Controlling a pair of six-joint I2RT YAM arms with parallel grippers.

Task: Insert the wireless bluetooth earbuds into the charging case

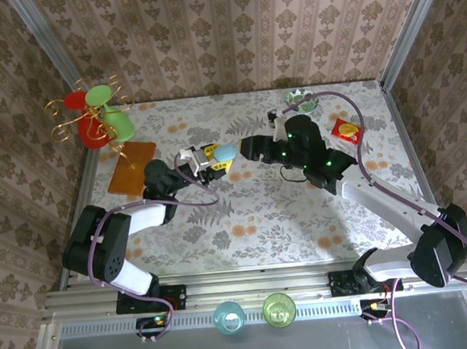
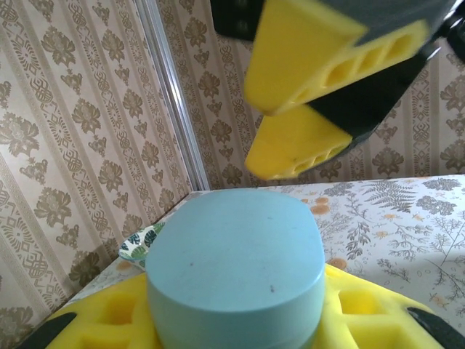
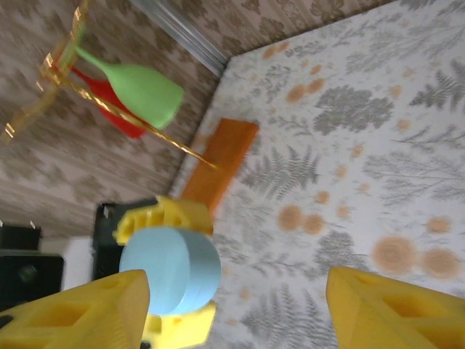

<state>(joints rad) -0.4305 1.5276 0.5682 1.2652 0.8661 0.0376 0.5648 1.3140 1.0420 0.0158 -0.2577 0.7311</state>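
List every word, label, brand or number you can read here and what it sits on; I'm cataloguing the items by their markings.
No readable text in any view.
charging case: plain light-blue top, no brand or print, just a couple of tiny specks.
red and yellow packet: may carry print, but too small to read.
orange sheet: no marking visible.

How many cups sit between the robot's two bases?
2: a blue cup and a green cup, side by side on the front ledge, blue on the left.
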